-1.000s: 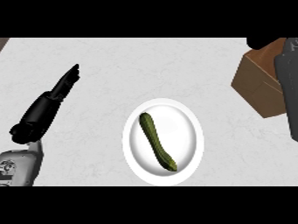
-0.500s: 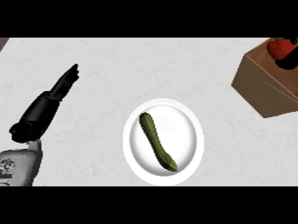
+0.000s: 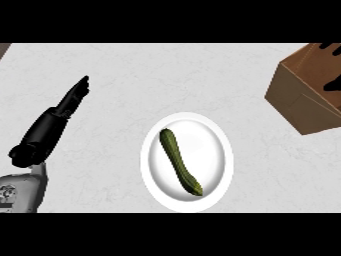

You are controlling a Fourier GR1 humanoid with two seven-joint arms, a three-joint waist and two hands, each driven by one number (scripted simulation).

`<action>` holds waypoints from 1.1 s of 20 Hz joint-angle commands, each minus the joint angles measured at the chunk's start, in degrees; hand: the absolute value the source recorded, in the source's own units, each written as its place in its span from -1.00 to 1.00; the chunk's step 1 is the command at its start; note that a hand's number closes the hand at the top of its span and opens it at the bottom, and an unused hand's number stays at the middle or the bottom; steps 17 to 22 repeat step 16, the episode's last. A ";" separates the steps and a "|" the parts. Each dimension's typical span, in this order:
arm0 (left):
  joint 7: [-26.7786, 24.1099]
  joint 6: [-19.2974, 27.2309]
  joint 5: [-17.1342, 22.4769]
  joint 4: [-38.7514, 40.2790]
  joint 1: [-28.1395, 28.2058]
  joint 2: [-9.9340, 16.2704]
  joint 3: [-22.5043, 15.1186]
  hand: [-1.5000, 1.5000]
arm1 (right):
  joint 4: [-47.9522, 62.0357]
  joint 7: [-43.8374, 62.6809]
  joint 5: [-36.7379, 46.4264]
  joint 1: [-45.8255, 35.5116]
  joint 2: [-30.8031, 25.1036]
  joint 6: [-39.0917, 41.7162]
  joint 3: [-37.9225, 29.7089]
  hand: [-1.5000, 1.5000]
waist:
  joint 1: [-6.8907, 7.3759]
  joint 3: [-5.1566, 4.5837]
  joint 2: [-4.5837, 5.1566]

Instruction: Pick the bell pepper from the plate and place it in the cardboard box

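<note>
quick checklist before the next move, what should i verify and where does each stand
1. Bell pepper off the plate: ok; only a long green vegetable lies on it.
2. Bell pepper inside the cardboard box: cannot tell; no pepper shows, and a dark shape covers part of the inside.
3. Box open side up on the counter: ok.
4. Right hand free of the pepper: cannot tell; it shows only as a dark shape over the box at the view's top right.
5. Left hand out of the way: ok; open, fingers straight, resting at the left, apart from the plate.
</note>
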 commanded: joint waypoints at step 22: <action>0.94 0.30 -0.45 1.57 -3.22 -0.43 0.35 0.00 | 6.57 -9.61 -31.78 0.47 -1.00 -18.07 -35.19 -1.00 | -0.08 0.03 0.28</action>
